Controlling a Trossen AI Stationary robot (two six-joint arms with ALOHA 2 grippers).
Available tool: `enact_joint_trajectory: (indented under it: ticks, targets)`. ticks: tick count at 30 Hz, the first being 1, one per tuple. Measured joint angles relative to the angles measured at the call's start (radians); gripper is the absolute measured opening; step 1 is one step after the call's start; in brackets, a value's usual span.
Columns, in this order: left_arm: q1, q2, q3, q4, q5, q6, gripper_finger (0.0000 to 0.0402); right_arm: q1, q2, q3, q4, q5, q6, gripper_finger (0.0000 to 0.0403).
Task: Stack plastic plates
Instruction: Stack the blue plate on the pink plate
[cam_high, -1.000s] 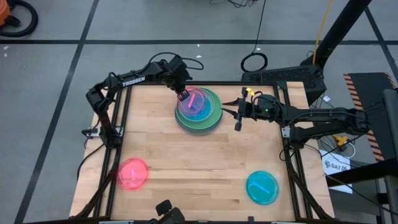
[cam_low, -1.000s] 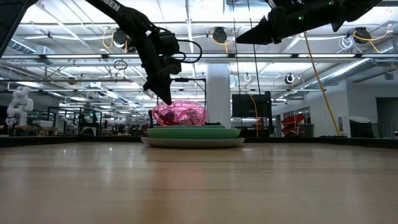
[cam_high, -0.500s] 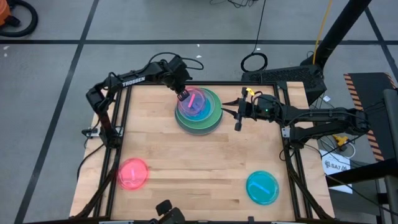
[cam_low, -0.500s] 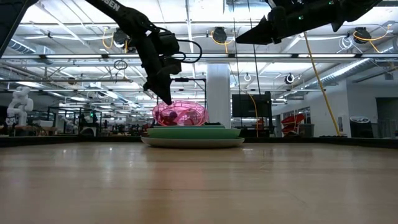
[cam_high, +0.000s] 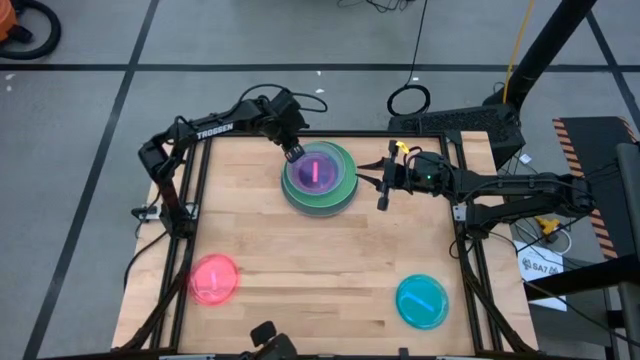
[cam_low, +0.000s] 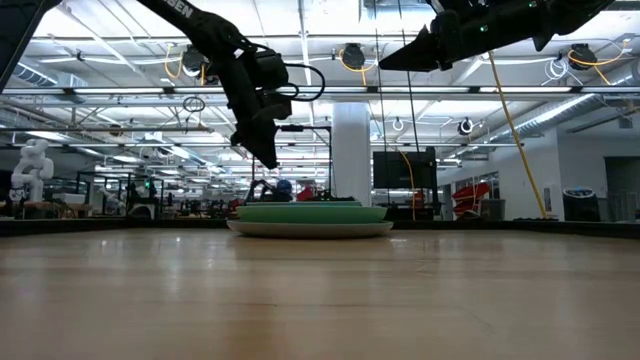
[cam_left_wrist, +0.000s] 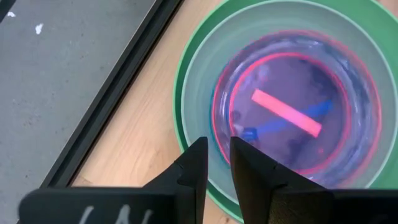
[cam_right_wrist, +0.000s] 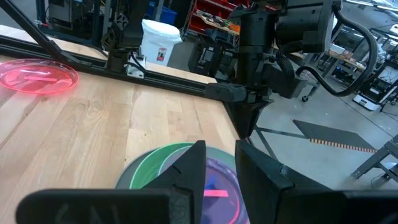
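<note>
High view showed me the stack of plates (cam_high: 318, 176) at the far middle of the table (cam_high: 320, 270), a pink plate (cam_high: 317, 168) lying flat on top of it. My left gripper (cam_high: 292, 152) hung just over the stack's far-left rim, its fingers (cam_left_wrist: 194, 167) nearly closed with only a thin gap between them and nothing held. From the left wrist camera I saw the top plate sitting inside the paler and green ones. My right gripper (cam_high: 382, 186) waited just right of the stack, above the table, its fingers (cam_right_wrist: 189, 168) a little apart and empty. A second pink plate (cam_high: 214, 278) lay at the near left, and a teal plate (cam_high: 422, 300) at the near right, both well apart from the stack.
</note>
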Motion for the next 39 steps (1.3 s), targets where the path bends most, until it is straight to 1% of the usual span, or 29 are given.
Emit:
enact_joint_trajectory:
  ticks: [6, 10, 13, 19, 23, 26, 30, 34, 37, 39]
  targets:
    - [-0.004, -0.001, 0.0, -0.012, 0.0, 0.035, 0.0076, 0.0, 0.0, 0.0, -0.005, 0.0, 0.0, 0.0079]
    - [-0.027, -0.004, 0.0, -0.019, 0.008, 0.055, 0.0077, 0.0, 0.0, 0.0, -0.024, 0.0, 0.001, 0.0079]
    - [-0.055, -0.005, 0.0, -0.023, 0.041, 0.064, 0.0077, 0.0, 0.0, 0.0, -0.024, 0.0, 0.014, 0.0079]
    - [-0.118, -0.02, -0.002, -0.034, 0.044, 0.071, 0.0077, 0.0, 0.0, 0.0, -0.046, 0.0, 0.055, 0.0079]
    - [-0.163, -0.068, -0.035, 0.005, 0.045, 0.063, 0.0077, 0.0, 0.0, 0.0, -0.066, 0.0, 0.089, 0.0079]
    - [-0.192, -0.143, -0.115, 0.069, 0.047, 0.024, 0.0077, 0.0, 0.0, 0.0, -0.078, 0.0, 0.115, 0.0079]
    - [-0.237, -0.281, -0.264, 0.206, 0.047, -0.041, 0.0077, 0.0, 0.0, 0.0, -0.063, 0.005, 0.172, 0.0079]
    - [-0.306, -0.432, -0.449, 0.404, 0.045, -0.09, 0.0077, 0.009, 0.008, 0.002, -0.021, 0.067, 0.296, 0.0079]
    - [-0.361, -0.541, -0.582, 0.561, 0.043, -0.107, 0.0077, 0.042, 0.03, 0.021, -0.026, 0.069, 0.38, 0.0079]
    - [-0.395, -0.6, -0.655, 0.657, 0.024, -0.113, 0.0077, 0.076, 0.051, 0.044, -0.028, 0.05, 0.424, 0.0079]
